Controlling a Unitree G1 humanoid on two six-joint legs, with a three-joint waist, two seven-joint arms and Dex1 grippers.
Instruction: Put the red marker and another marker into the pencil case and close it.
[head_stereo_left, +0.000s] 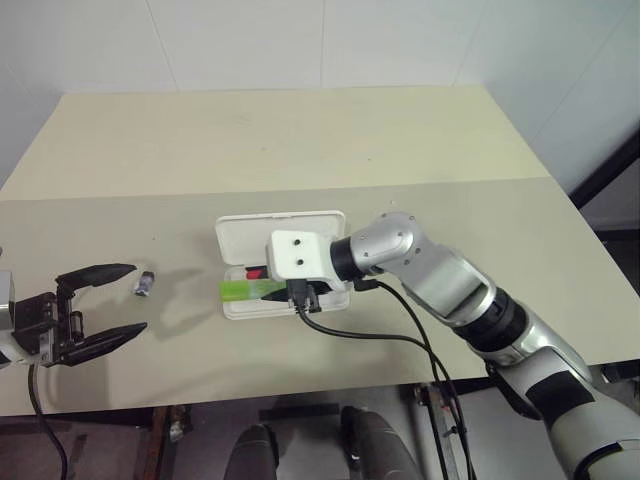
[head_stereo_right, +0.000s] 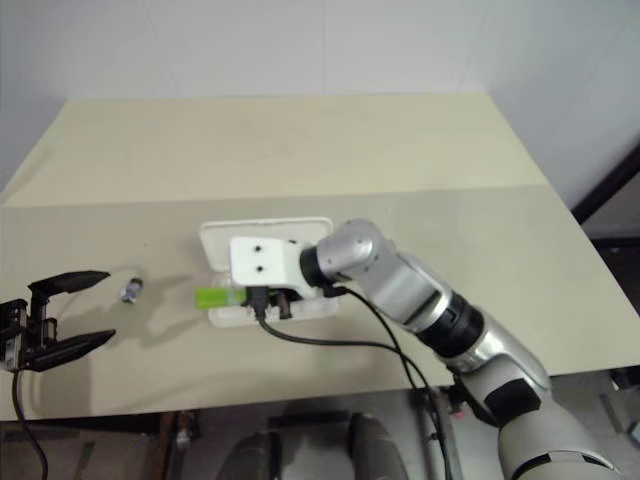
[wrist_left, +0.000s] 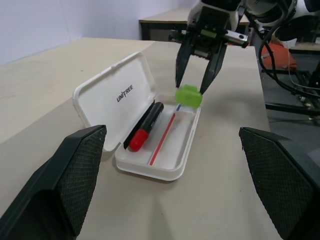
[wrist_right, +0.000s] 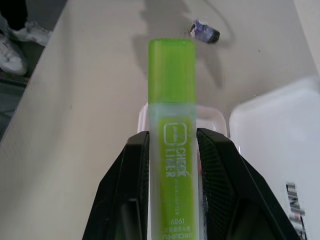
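Observation:
The white pencil case (head_stereo_left: 281, 234) lies open at the table's middle, its lid tilted back. The red marker (wrist_left: 145, 125) with its black end lies in the tray beside the lid hinge. My right gripper (wrist_left: 191, 87) points slantwise to the left over the tray, shut on the light-green marker (wrist_right: 172, 125). That marker (head_stereo_left: 246, 290) hangs level just above the tray, its cap end reaching past the case's left rim. Well apart from the case, my left gripper (head_stereo_left: 132, 299) hovers at the table's left, open and with nothing between its fingers.
A small dark object (head_stereo_left: 145, 285) lies on the table between the left gripper and the case. A black cable (head_stereo_left: 400, 335) trails from the right wrist across the table's front. The table's front edge runs close below both arms.

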